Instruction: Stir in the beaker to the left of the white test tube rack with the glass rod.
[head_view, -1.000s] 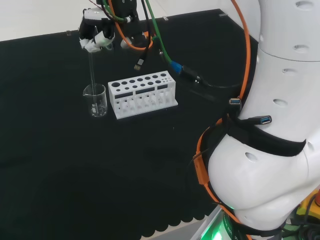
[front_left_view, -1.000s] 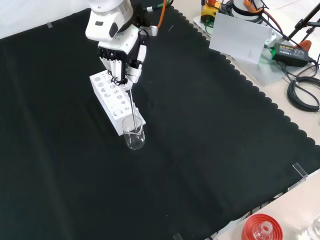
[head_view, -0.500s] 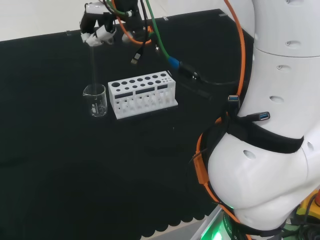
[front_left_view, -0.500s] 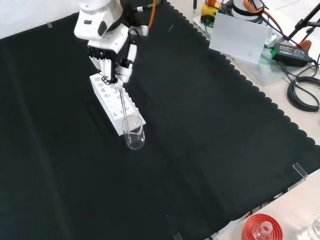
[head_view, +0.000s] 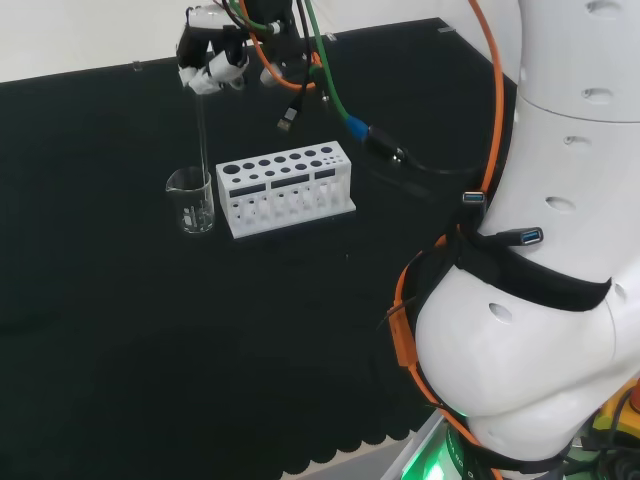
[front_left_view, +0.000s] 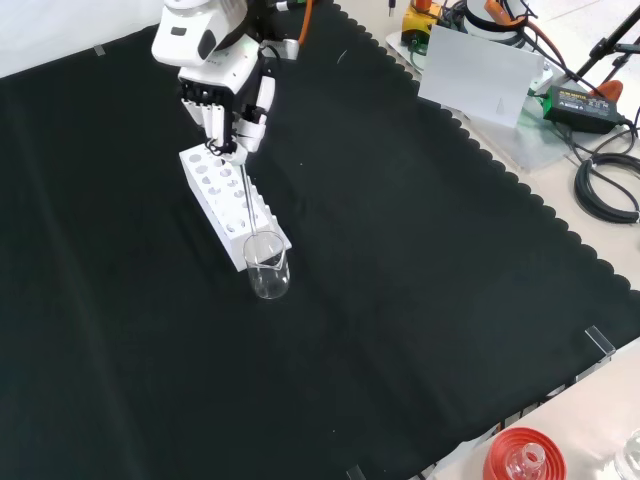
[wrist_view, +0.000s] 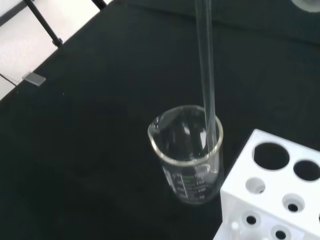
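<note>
1. Head view, starting at its left: the beaker (head_view: 190, 201) stands upright on the black cloth (head_view: 90, 300), below the hand's fingers (head_view: 203, 78) and just beside the white test tube rack (head_view: 286, 189), on that rack's left.
2. The glass rod (head_view: 201, 140) hangs down from the fingertips, nearly upright, and its lower end sits inside the beaker near the wall on the rack's side, as the wrist view shows at the rim (wrist_view: 186, 134).
3. The hand (head_view: 212, 62) sits high above the beaker, fingers curled together and pinching the rod's top end.
4. Front view: the rod (front_left_view: 245, 200) runs from the fingers down across the rack (front_left_view: 232, 205) into the beaker (front_left_view: 268, 266).
5. Progress, as a judgement: picking up the rod and placing it in the beaker are done, and the task is in the stirring step. Whether the beaker holds liquid cannot be told. What is left is likely more circling of the rod tip, without knocking the glass wall.
</note>
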